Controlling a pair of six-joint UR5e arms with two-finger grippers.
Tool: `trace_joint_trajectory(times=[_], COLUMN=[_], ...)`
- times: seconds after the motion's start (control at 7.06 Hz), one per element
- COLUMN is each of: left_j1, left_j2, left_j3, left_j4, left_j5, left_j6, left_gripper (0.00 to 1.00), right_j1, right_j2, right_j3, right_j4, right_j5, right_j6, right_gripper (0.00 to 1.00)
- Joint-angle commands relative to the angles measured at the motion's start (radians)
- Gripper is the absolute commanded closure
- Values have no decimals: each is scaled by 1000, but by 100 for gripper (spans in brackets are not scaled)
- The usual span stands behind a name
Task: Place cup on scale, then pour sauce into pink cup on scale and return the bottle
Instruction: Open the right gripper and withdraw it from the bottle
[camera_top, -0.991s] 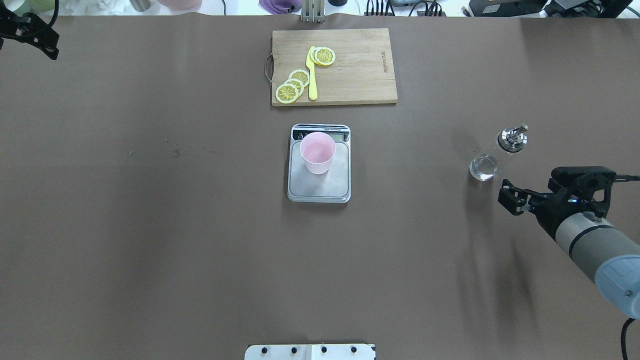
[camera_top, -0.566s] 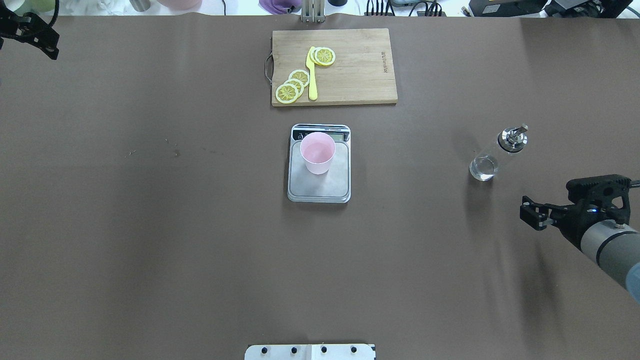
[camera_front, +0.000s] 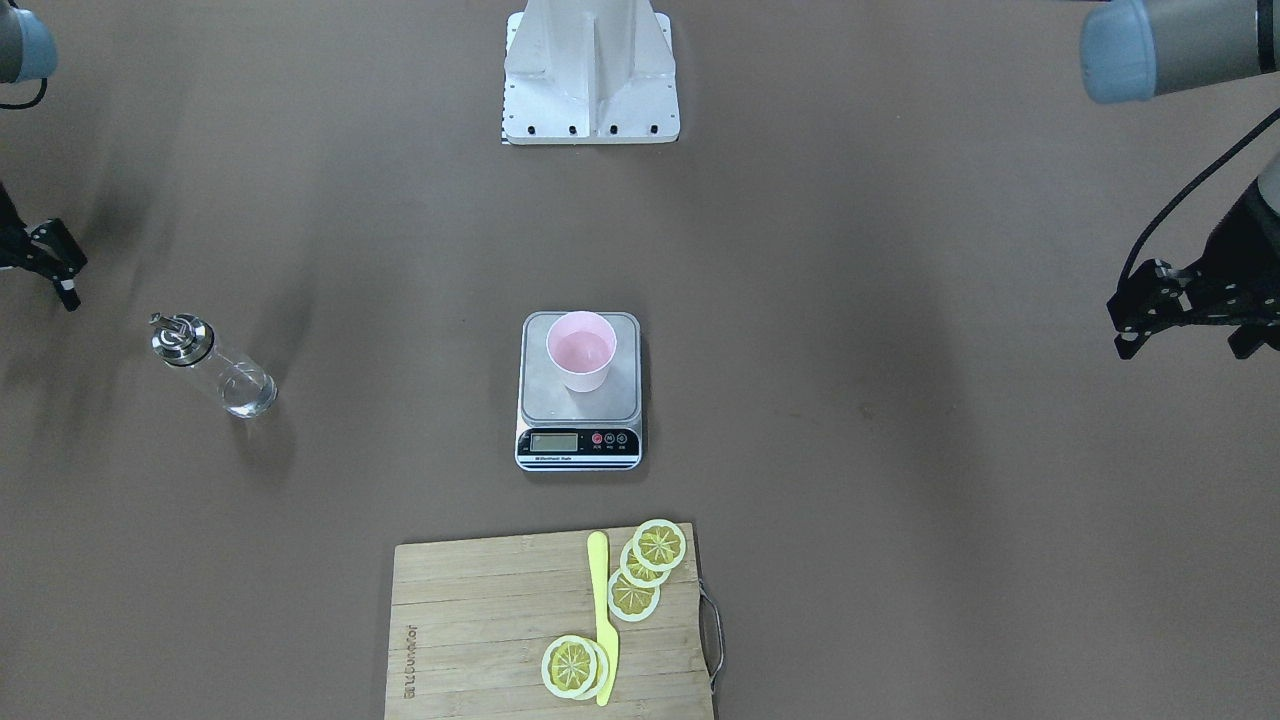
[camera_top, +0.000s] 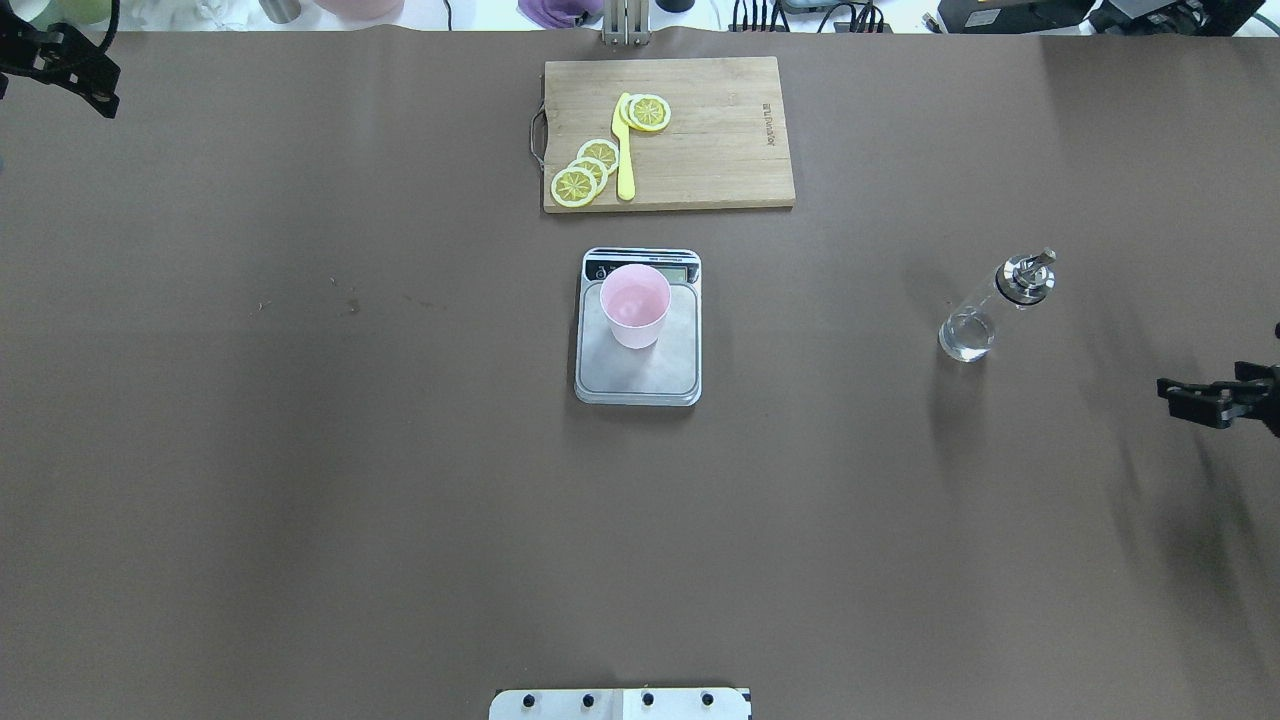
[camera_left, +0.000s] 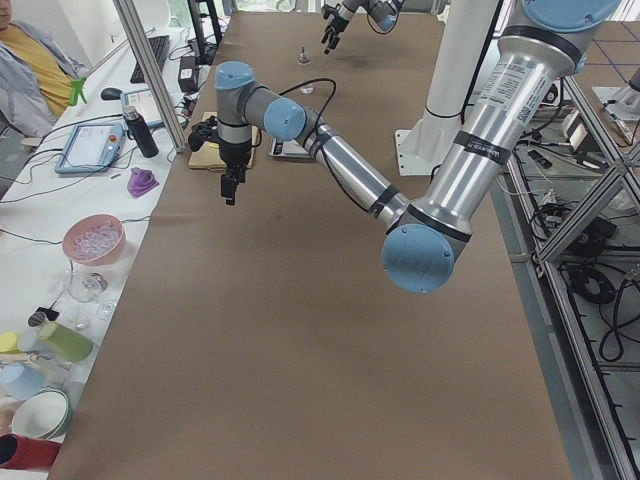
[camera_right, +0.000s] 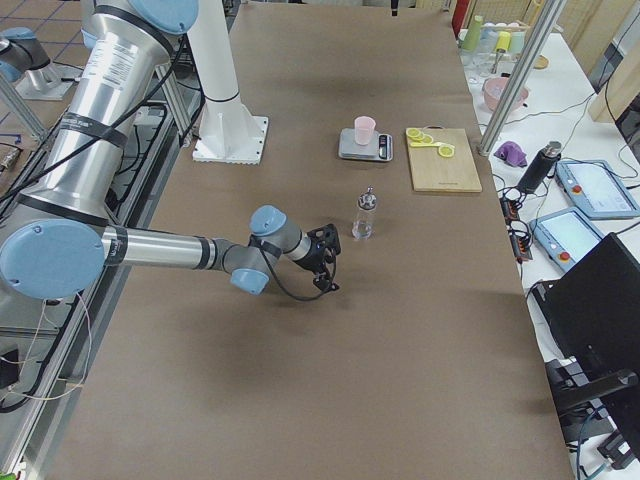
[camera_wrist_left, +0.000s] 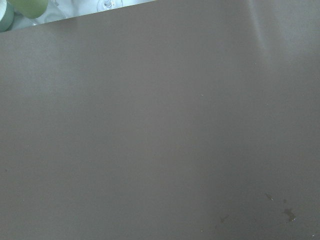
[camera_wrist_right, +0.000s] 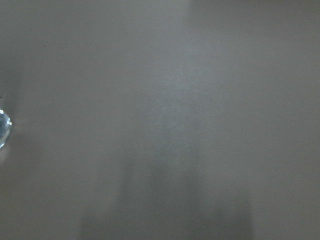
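The pale pink cup (camera_top: 635, 305) stands upright on the silver scale (camera_top: 640, 380) at the table's middle; both also show in the front view, the cup (camera_front: 581, 352) on the scale (camera_front: 540, 400). The clear glass bottle (camera_top: 990, 310) with its silver spout cap stands upright on the table at the right, free of any gripper; it also shows in the front view (camera_front: 215, 368). My right gripper (camera_top: 1187, 400) is open and empty at the right edge, well clear of the bottle. My left gripper (camera_top: 92, 85) is open and empty at the far left corner.
A wooden cutting board (camera_top: 720, 150) with lemon slices (camera_top: 585, 170) and a yellow knife (camera_top: 624, 150) lies behind the scale. The robot's base plate (camera_top: 620, 703) sits at the near edge. Bowls, bottles and tablets stand off the table's far side.
My right gripper has drawn back to the right, away from the bottle, until only its tip shows at the view's edge. Bottle, cup and scale have not moved.
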Motion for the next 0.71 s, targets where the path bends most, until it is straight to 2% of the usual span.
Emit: trace_joint_trajectory(times=[0.0, 0.14, 0.28, 0.42, 0.57], left_j1=[-1, 0, 0, 2, 2], left_j2=[1, 1, 3, 7, 12], left_j3=[-1, 1, 1, 5, 7], left_j4=[0, 0, 0, 2, 3], left_j5=[9, 11, 11, 11, -1], left_j6=[-1, -1, -1, 0, 5], left_gripper=[2, 2, 2, 2, 2], right_j1=[263, 360, 423, 466, 511], right_j2=[125, 203, 257, 303, 355], right_j3=[-125, -186, -220, -219, -214], right_j4=[-12, -50, -116, -224, -335], right_j5=[244, 344, 398, 421, 490], right_j6=[-91, -114, -212, -295, -335], right_gripper=[0, 0, 0, 0, 0])
